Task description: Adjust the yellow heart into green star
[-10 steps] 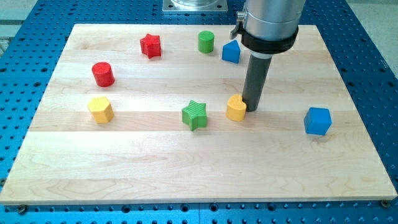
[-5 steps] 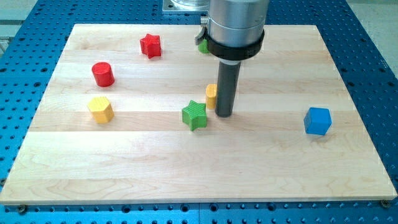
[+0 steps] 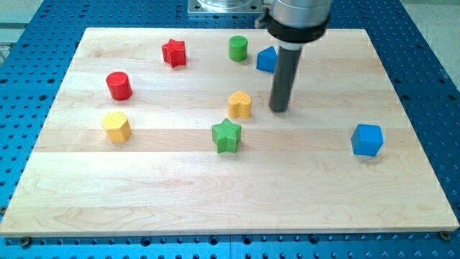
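The yellow heart (image 3: 241,104) sits near the board's middle, just above and a little to the right of the green star (image 3: 226,135), with a small gap between them. My tip (image 3: 279,109) is on the board to the right of the yellow heart, apart from it. The dark rod rises from there to the arm at the view's top.
A blue block (image 3: 267,59) stands behind the rod, and a green cylinder (image 3: 238,48) to its left. A red star (image 3: 174,52), a red cylinder (image 3: 118,85) and a yellow hexagonal block (image 3: 116,126) are at the left. A blue cube (image 3: 367,139) is at the right.
My tip pushed the yellow heart left and up toward the green star, nudging the star slightly, then drew back to the right and up, leaving the heart.
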Controlling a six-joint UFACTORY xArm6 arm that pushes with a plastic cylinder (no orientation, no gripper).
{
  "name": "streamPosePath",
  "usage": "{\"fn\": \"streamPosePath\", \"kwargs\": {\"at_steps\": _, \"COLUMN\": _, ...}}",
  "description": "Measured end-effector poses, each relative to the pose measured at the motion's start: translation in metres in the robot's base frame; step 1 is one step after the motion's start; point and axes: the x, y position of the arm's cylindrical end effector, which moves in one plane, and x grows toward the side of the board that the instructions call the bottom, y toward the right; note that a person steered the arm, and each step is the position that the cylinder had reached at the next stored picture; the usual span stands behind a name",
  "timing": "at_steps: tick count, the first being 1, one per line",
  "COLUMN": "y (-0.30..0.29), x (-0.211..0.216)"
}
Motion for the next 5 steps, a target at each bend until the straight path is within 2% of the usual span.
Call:
{"fn": "streamPosePath", "kwargs": {"at_steps": 3, "y": -0.059, "x": 0.004}}
{"fn": "streamPosePath", "kwargs": {"at_steps": 4, "y": -0.054, "x": 0.004}}
{"fn": "streamPosePath", "kwargs": {"at_steps": 5, "y": 0.001, "x": 0.04}}
